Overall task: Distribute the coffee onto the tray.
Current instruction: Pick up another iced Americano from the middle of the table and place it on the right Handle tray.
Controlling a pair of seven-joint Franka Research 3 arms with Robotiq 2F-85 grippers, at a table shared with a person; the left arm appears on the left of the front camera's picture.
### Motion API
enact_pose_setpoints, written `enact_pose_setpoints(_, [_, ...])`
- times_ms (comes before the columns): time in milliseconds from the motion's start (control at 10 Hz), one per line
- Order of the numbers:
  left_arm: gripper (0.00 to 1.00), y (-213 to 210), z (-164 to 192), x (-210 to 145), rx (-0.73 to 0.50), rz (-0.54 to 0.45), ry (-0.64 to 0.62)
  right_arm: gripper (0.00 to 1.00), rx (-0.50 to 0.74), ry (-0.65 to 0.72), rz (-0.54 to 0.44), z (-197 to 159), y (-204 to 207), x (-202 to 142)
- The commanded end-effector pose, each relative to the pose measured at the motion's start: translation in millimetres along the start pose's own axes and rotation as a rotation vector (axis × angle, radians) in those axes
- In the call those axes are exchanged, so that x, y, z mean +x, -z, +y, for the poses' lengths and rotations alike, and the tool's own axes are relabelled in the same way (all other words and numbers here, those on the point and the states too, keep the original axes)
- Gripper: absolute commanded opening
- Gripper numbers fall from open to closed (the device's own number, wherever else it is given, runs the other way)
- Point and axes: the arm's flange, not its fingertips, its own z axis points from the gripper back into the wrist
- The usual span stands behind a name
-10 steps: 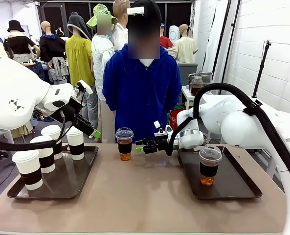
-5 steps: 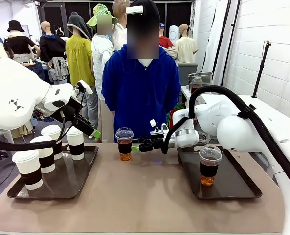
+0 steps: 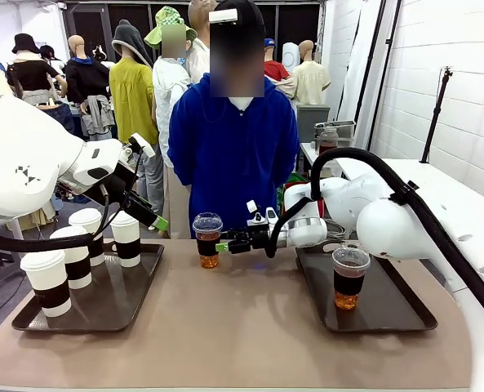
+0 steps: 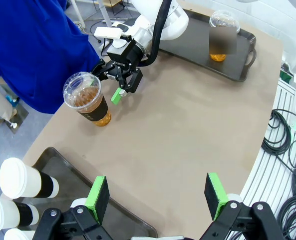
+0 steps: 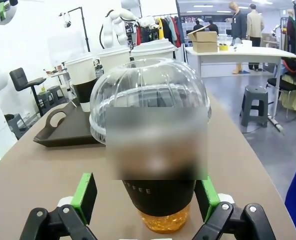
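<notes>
A clear dome-lidded cup of amber coffee (image 3: 207, 239) with a dark sleeve stands on the table at the far middle, in front of the person. My right gripper (image 3: 224, 244) is open and level with it, and in the right wrist view its green pads (image 5: 85, 196) flank the cup (image 5: 152, 90) without touching it. A second clear cup (image 3: 349, 278) stands on the right tray (image 3: 392, 306). Several white lidded cups (image 3: 77, 256) with black sleeves stand on the left tray (image 3: 119, 302). My left gripper (image 3: 149, 215) hangs open above that tray's far side, empty (image 4: 156, 197).
The person in a blue top stands at the far edge behind the middle cup. The right tray (image 4: 192, 42) has bare room around its cup. Bare brown tabletop (image 3: 242, 327) lies between the two trays. Cables lie beyond the table edge (image 4: 287, 145).
My right gripper has slid left along the table towards the middle clear cup, its open fingers now reaching it. The left arm and all cups have stayed still.
</notes>
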Motion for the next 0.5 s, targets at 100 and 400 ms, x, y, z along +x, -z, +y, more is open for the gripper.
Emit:
enact_pose_setpoints(100, [1.0, 0, 2, -1, -0.005, -0.004, 0.012, 1.0, 0.003, 0.034, 0.019, -11, 14, -2])
enact_pose_setpoints(400, [1.0, 0, 2, -1, -0.005, -0.004, 0.012, 1.0, 0.02, 0.042, 0.03, -15, 27, -3])
